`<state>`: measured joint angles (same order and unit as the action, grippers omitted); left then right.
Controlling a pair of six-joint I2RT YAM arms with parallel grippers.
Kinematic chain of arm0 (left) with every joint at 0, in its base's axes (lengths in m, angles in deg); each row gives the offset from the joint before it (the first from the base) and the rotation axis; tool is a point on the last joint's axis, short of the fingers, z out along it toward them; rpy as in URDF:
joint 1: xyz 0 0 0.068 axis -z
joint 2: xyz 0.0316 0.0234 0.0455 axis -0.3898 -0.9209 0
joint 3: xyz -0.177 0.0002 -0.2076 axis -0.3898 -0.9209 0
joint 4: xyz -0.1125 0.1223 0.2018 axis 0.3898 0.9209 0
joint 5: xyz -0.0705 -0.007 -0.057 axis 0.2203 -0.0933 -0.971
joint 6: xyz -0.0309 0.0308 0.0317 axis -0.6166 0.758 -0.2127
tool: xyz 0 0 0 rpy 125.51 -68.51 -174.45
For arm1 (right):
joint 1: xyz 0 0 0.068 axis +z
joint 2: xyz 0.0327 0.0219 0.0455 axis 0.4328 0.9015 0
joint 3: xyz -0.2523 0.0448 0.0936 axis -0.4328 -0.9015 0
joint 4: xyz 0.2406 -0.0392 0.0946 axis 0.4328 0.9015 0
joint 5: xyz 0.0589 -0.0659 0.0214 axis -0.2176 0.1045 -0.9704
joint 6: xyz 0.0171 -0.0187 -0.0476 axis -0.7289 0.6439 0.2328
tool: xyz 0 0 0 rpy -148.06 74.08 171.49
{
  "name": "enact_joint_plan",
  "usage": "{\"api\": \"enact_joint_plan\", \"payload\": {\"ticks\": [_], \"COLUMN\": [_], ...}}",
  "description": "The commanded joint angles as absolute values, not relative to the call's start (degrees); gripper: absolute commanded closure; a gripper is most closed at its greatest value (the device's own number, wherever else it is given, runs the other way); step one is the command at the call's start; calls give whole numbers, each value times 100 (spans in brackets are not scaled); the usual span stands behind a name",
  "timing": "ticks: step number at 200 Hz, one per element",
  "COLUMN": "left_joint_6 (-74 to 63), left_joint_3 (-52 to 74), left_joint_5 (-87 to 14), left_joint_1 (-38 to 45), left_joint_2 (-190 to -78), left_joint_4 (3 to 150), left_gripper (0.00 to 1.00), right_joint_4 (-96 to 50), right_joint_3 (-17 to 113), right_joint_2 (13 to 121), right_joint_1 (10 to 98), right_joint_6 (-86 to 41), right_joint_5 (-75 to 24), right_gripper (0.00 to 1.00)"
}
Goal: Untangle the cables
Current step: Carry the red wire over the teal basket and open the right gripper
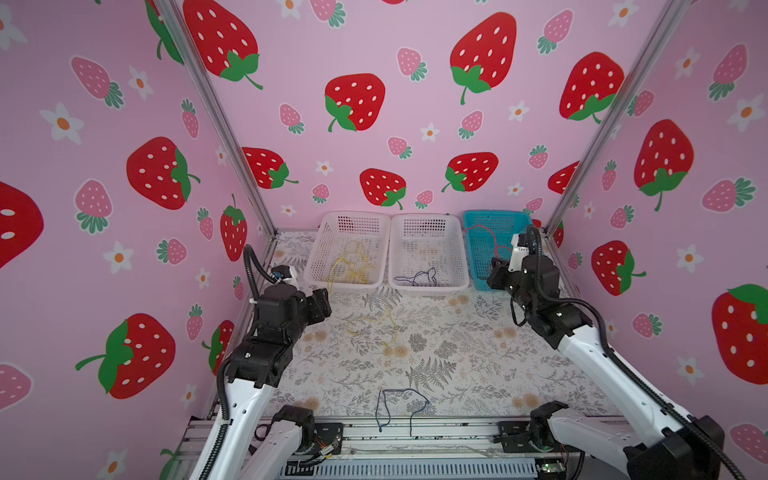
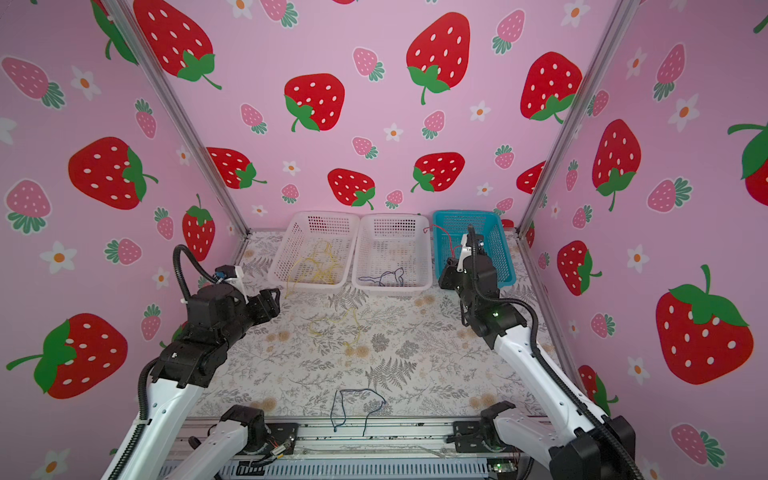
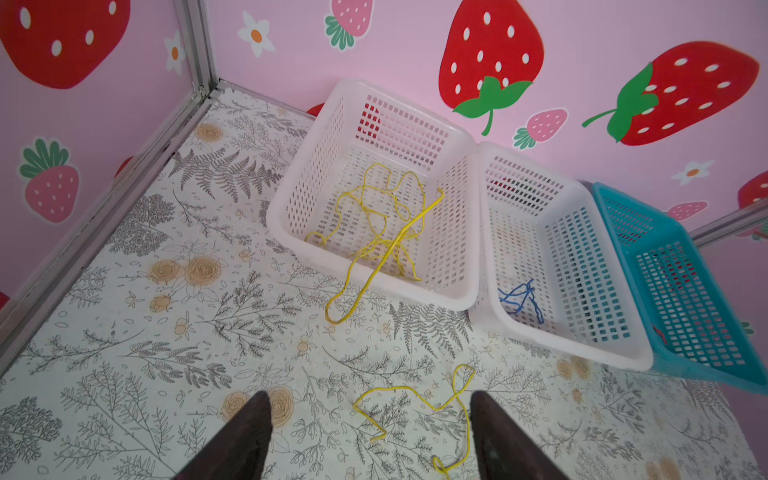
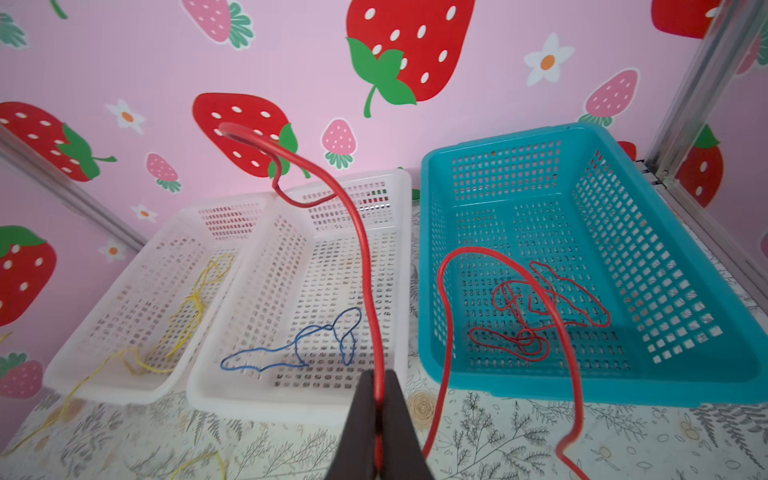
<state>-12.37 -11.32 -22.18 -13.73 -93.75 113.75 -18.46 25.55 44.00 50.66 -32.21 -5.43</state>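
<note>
While the right gripper (image 4: pixel 378 411) pinches one red cable (image 4: pixel 365 257) that arches up in front of the middle basket (image 4: pixel 270 405), more red cable (image 4: pixel 528 336) lies coiled in the teal basket (image 4: pixel 623 386) just right of it. A dark blue cable (image 4: pixel 297 343) lies inside the middle basket, and yellow cables (image 3: pixel 386 216) fill the white basket (image 3: pixel 436 293) just left, one strand trailing over its rim. On the table (image 1: pixel 457 374) a loose yellow cable (image 1: pixel 372 320) lies near the middle basket's front, another dark blue cable (image 1: pixel 397 390) well in front, and the left gripper (image 3: pixel 370 436) hangs spread wide, gripping nothing.
</note>
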Motion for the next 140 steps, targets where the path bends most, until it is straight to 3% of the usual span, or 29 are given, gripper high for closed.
{"api": "enact_joint_plan", "payload": {"ticks": [1, 97, 134, 140], "left_joint_6": [-1145, -1196, -1231, -1241], "left_joint_3": [-1422, -1702, -1738, -1745], "left_joint_5": [-2224, -2275, -2410, -2440], "left_joint_1": [-1398, -1416, -1492, -1495], "left_joint_2": [-9132, -8919, -8921, -8938], "left_joint_4": [11473, 11393, 11341, 11344], "left_gripper": [22, 21, 21, 21], "right_joint_4": [-2163, -2413, -2325, -2305], "right_joint_3": [2981, 4221, 4428, 4434], "right_joint_2": [4870, 7300, 7683, 7704], "right_joint_1": [4745, 3715, 3557, 3545], "right_joint_6": [-3430, -3562, -3527, -3526], "right_joint_5": [-556, -560, -518, -483], "right_gripper": [100, 100, 100, 96]}}
